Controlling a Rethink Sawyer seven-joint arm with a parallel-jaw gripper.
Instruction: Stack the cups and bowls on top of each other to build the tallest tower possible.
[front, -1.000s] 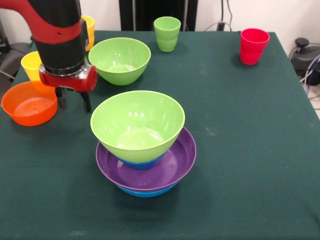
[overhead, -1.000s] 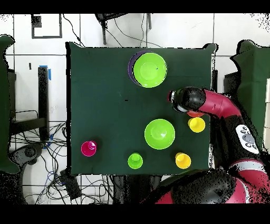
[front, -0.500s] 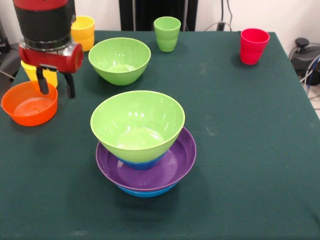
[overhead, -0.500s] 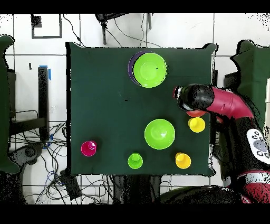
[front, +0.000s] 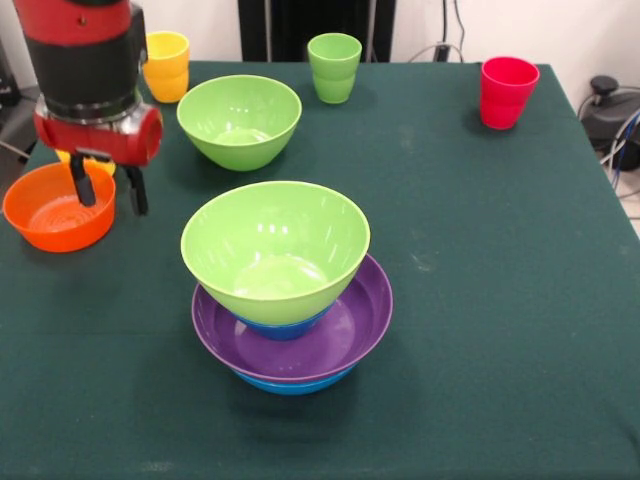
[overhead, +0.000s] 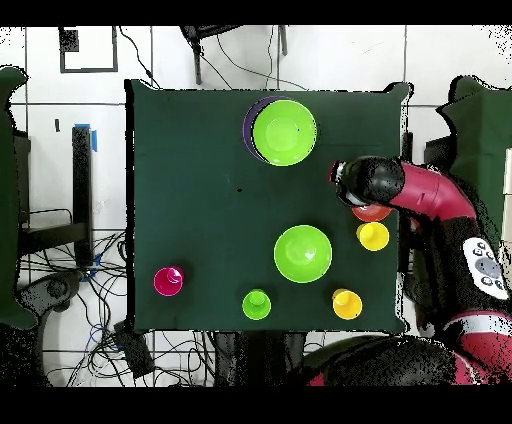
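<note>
Over small orange bowl (front: 57, 207): tool (front: 106, 186) spread, empty.

Tower (front: 287, 300): light green over blue, purple, blue. Orange bowl (front: 45, 215). Red cup (front: 506, 92). Dark green tablecloth (front: 500, 300).

Dark green table (front: 500, 300), white tiled floor (overhead: 170, 60), tangled cables (overhead: 100, 340)

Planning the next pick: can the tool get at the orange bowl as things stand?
Probably yes. The tool hangs open right over the orange bowl at its rim, nothing lies inside the bowl, and only the yellow cup stands close behind.
</note>
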